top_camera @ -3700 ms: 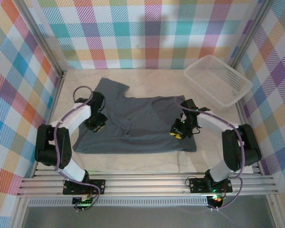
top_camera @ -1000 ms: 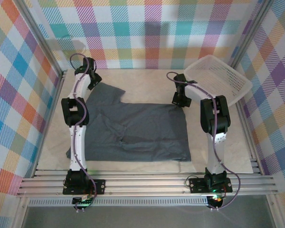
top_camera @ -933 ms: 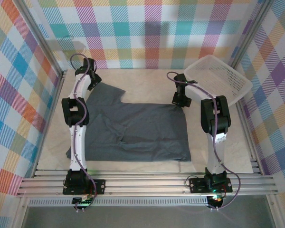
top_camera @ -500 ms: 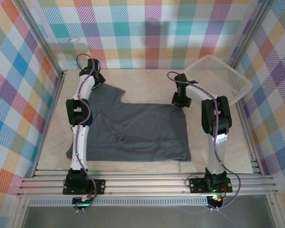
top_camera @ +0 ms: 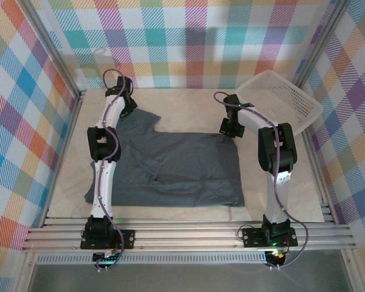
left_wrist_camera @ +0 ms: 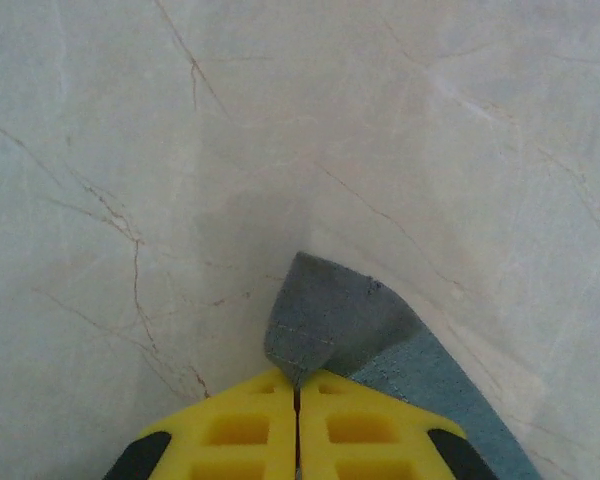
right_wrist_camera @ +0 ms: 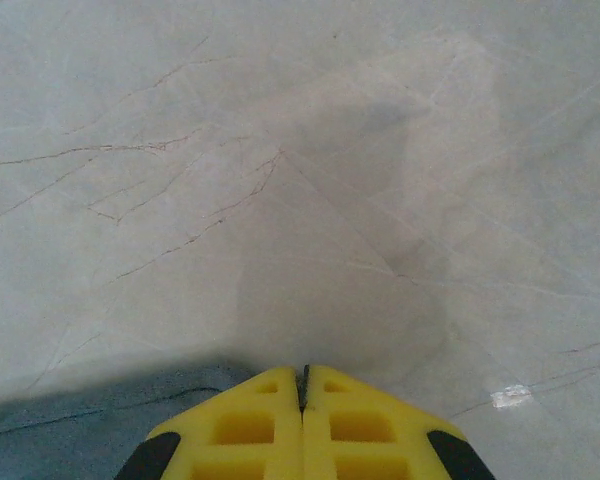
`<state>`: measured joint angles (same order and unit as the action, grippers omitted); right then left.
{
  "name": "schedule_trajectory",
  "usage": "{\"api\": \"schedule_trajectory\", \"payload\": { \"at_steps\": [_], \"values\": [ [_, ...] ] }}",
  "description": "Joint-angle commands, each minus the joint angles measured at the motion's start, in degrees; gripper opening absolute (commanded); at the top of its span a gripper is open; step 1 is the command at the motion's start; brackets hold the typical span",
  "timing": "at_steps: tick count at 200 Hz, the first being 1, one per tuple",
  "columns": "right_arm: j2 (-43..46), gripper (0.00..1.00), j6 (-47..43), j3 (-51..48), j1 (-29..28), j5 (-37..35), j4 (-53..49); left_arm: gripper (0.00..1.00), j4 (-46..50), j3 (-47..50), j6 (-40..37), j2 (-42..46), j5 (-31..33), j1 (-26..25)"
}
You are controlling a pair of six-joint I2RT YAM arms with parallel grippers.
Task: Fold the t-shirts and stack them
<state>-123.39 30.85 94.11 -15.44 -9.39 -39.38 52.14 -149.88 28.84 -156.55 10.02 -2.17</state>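
T-shirt (left_wrist_camera: 330, 320) newly pinched, left gripper (left_wrist_camera: 298, 388) (sleeve tip)

Item: two robot arms.
- Left arm (top_camera: 103, 159), right arm (top_camera: 274, 159): white link shells, black joint housings, a lilac cable looped along each, black base plates.
- Left gripper (left_wrist_camera: 297, 386), right gripper (right_wrist_camera: 302, 376): yellow moulded fingers with rectangular recesses and black rear corners.

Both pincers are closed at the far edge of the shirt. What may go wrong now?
The left pincer pinches only the sleeve tip of the t-shirt; it may slip when lifted. The cloth lies beside the right pincer, so its grip is uncertain and the fold may skew.
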Motion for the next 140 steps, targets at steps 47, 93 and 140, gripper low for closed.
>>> {"api": "schedule_trajectory", "payload": {
  "at_steps": [47, 93, 140],
  "values": [
    [2.32, 0.00, -2.70, 1.52, 0.65, 1.18, 0.24, 0.00, 2.45, -0.43, 0.41, 5.73, -1.02, 0.07],
    [4.58, 0.00, -5.75, 0.17, 1.12, 2.12, 3.33, 0.00, 3.21, 2.70, -1.42, 12.08, -1.74, -0.11],
    [6.62, 0.00, -9.43, 0.03, 1.11, 3.82, 4.46, 0.00, -6.81, 28.90, 0.23, 31.53, -3.31, -0.65]
  ]
}}
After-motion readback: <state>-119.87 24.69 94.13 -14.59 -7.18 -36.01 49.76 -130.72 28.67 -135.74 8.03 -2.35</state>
